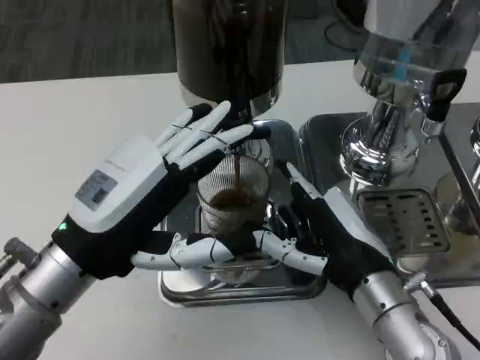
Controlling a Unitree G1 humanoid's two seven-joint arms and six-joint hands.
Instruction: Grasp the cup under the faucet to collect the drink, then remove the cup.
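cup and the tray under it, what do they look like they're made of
Cup: looks like clear plastic or glass, ribbed; the dark drink shows through its wall. Which of the two, the view leaves open.
Tray: looks like polished metal, likely stainless steel; its rim is silver and mirrors its surroundings.

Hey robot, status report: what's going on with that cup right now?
Left hand on the faucet lever, thumb at cup. Right hand open around cup. Dark drink pouring, cup partly filled. Nothing in the way.
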